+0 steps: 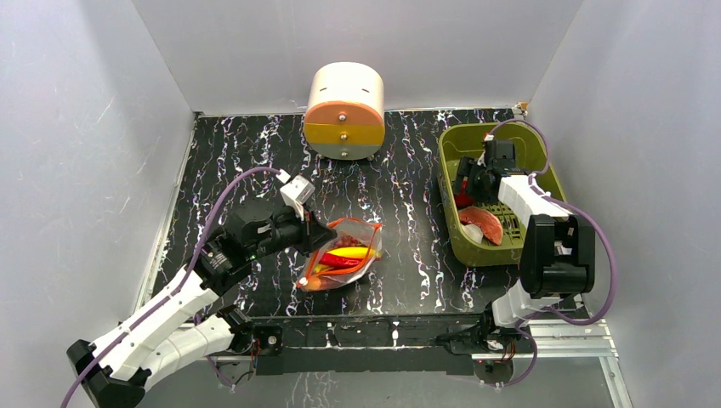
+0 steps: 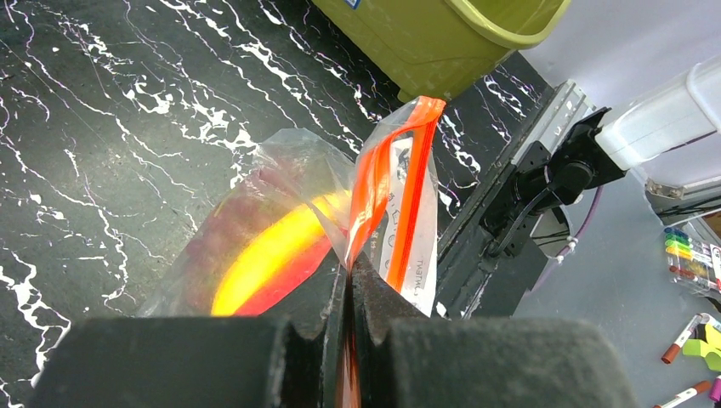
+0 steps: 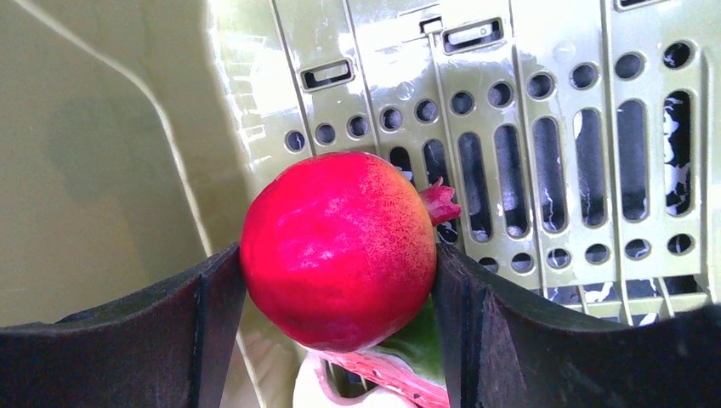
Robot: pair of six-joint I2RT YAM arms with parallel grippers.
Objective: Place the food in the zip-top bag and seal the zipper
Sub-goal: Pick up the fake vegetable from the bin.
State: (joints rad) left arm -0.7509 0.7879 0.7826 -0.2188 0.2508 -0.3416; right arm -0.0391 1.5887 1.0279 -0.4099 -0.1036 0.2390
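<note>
Orange-red zipper sits pinched in my left gripper, its fingers clenched on the near end of the strip. From there the strip rises up and away towards the olive-green bin. In the top view the zip-top bag lies on the black marbled table, near the middle. Its long axis runs diagonally from near-left to far-right, and the left gripper holds its left edge. Inside it, the yellow banana lies nearly straight left to right, with the red chili just beside it.

My right gripper reaches down into the bin and grasps the red round fruit, both fingers touching its sides. The fruit's little crown points right, over the slotted floor. A pinkish slice lies at the near end of the bin.
</note>
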